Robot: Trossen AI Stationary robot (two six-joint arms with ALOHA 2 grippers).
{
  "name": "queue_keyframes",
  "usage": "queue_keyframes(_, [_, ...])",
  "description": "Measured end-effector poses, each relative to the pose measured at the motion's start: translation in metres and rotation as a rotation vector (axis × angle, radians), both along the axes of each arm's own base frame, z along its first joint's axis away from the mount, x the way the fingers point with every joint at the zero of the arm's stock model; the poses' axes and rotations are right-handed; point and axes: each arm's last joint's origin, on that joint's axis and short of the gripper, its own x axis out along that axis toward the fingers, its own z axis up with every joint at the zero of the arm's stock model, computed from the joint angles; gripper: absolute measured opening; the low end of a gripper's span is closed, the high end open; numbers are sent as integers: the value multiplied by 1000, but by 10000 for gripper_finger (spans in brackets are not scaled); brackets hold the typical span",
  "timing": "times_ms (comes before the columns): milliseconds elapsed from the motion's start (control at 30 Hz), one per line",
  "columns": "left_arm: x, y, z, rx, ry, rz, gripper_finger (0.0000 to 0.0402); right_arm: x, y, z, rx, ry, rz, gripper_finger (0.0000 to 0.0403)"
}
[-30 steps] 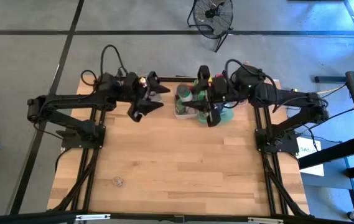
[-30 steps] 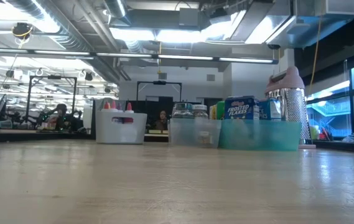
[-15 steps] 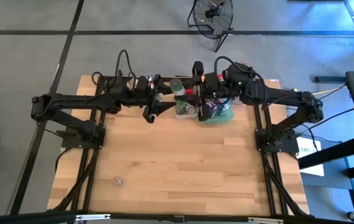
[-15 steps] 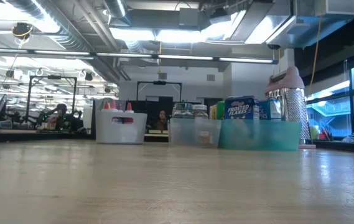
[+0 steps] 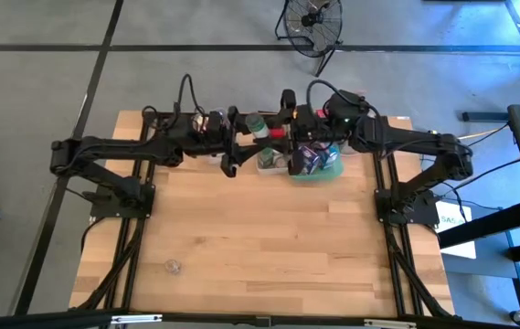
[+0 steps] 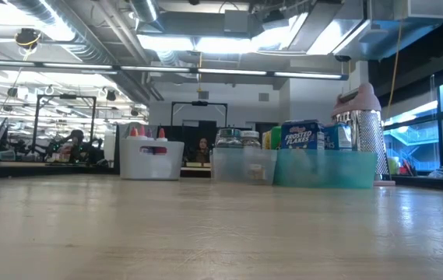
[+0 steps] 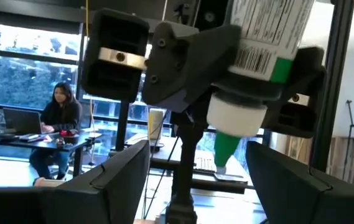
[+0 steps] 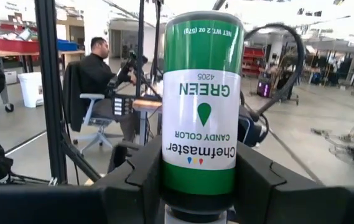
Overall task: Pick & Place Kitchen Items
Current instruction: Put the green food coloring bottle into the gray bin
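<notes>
High view: I read a handover step above the bins at the table's far edge; right gripper (image 5: 282,114) meets left gripper (image 5: 232,146).
Low view: clear bins (image 6: 243,165) and teal tray (image 6: 326,168) hold remaining items; no arms.
Left wrist: own fingers (image 7: 117,177) wide apart, empty; next they must close on the green bottle (image 7: 251,74).
Right wrist: fingers clamped on that bottle.

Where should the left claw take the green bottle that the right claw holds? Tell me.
Likely at the green bottle's white cap end, which juts free of the right claw clamped round its labelled body. Bring the open left claw straight on, fingers either side.
</notes>
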Motion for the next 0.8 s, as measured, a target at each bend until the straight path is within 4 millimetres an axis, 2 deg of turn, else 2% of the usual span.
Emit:
queue_keyframes(367, [1, -1, 2, 26, -43, -20, 263, 13, -8, -13, 33, 39, 19, 145])
queue_keyframes(800, [1, 0, 2, 25, -37, -18, 259, 16, -11, -15, 46, 40, 54, 145])
